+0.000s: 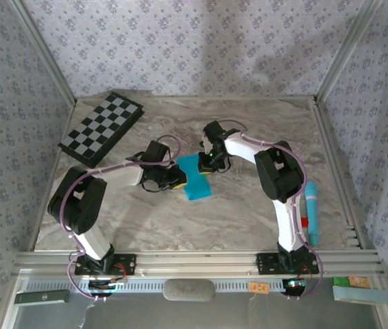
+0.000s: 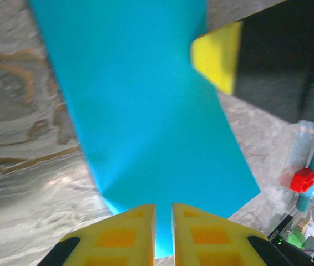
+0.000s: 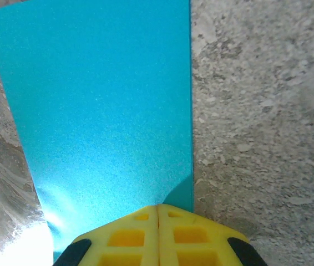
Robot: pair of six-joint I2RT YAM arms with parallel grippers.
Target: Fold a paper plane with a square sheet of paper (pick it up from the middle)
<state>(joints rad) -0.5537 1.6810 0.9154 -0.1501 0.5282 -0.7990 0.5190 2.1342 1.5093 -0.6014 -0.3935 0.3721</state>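
Marble-patterned grey tabletop [image 1: 249, 205] sits inside walls of pale floral wallpaper [image 1: 180, 41] with aluminium corner posts. Near its middle, between the two arms, is the square sheet of paper [image 1: 197, 184], bright turquoise. The left gripper [image 2: 163, 208] hovers over one edge, with blue showing in the slit between its yellow fingers. The right gripper [image 3: 158, 208] has its jaws pressed together at another edge, apparently pinching it. A checkerboard [image 1: 101, 128] rests at the far left.
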